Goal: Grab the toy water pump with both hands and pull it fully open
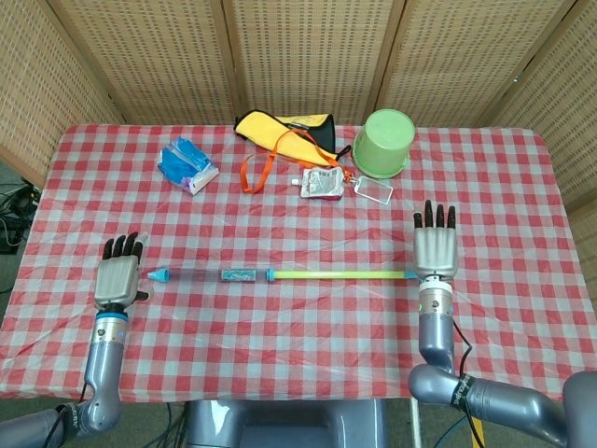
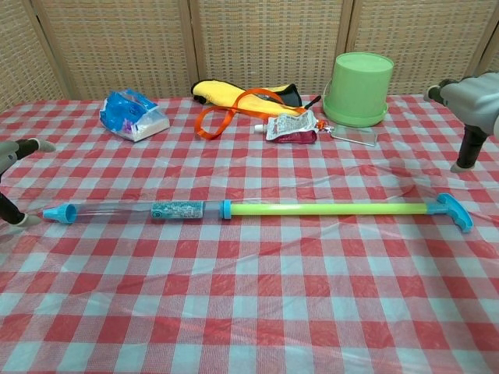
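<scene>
Both hands hover above the table with fingers spread and straight, holding nothing. The left hand [image 1: 118, 277] is just beside the blue nozzle end of the toy water pump [image 1: 280, 274]; the right hand [image 1: 435, 250] is just beside its blue handle end, fingers [image 1: 436, 216] pointing toward the far edge. The pump lies drawn out lengthwise on the checked tabletop [image 1: 298, 327], clear tube toward the left hand, green rod toward the right. Bare cloth runs from the pump to the near edge.

The chest view shows the T-shaped handle [image 2: 454, 211], hidden under the right hand from above, and only slivers of each hand.

Beyond the pump, near the far edge, stand an upturned green bucket [image 1: 382, 143], a yellow pouch [image 1: 280, 128], a foil sachet [image 1: 322, 183] and a blue packet [image 1: 187, 164].
</scene>
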